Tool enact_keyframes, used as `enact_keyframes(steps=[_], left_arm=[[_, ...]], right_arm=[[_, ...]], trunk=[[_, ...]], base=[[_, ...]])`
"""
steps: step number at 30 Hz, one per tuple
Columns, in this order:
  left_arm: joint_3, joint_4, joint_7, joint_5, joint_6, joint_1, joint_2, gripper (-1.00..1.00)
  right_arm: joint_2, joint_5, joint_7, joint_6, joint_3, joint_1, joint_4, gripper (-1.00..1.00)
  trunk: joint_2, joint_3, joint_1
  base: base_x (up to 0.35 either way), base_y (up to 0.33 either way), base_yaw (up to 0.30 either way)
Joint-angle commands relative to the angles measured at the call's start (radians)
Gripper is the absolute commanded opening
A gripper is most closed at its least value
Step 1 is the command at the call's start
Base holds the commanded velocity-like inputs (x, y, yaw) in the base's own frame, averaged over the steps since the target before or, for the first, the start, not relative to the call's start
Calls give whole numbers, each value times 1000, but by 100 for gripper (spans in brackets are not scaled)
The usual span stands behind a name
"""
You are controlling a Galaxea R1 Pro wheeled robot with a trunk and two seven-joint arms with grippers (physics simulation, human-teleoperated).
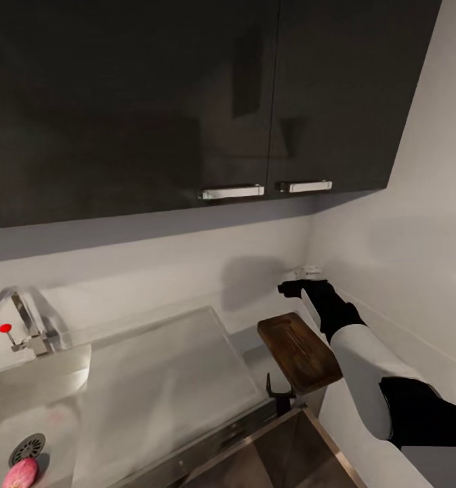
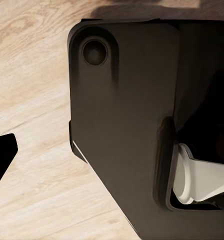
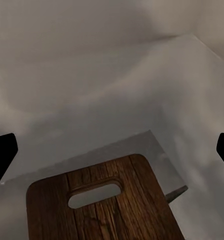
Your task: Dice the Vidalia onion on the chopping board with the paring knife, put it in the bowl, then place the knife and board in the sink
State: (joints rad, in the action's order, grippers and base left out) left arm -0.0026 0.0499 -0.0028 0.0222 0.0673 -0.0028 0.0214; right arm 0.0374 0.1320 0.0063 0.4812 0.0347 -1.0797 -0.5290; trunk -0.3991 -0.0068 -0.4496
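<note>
1. The Vidalia onion point(image 1: 21, 473) lies in the sink point(image 1: 24, 407) at the lower left corner of the head view, just beside the round drain point(image 1: 27, 448) and well apart from both arms. The first step, lifting it out, does not look done.

2. The chopping board point(image 1: 299, 351) sits right of centre in the head view, at the near right end of the worktop point(image 1: 167, 379), and one corner seems to overhang the front edge. A careless nudge there could tip it off.

3. The right gripper point(image 1: 302, 285) hovers above the board's far end, near the back wall. In the right wrist view its jaws stand wide open with nothing between them, and the board's handle slot point(image 3: 94, 194) lies low in the frame.

4. Risk: this arm is far from the onion, so reaching across could sweep its forearm over the board.

5. The left gripper's jaws: one dark fingertip point(image 2: 2, 155) shows at the left edge of its wrist view over wooden floor point(image 2: 32, 75); I cannot tell how far open it is.

6. The paring knife partly shows by the board; the bowl is not visible, so its place is uncertain.
</note>
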Motion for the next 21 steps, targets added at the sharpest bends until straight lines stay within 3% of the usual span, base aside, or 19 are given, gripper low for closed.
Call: enact_keyframes(steps=[1,21], left_arm=[[0,-1,0,2,3,0,0,100],[0,-1,0,2,3,0,1,100]], right_arm=[[1,9,1,5,4,0,-1,100],[0,9,1,7,4,0,-1,100]], trunk=[[-1,-1,0],[-1,-1,0]], base=[[10,-2,0],[1,0,0]])
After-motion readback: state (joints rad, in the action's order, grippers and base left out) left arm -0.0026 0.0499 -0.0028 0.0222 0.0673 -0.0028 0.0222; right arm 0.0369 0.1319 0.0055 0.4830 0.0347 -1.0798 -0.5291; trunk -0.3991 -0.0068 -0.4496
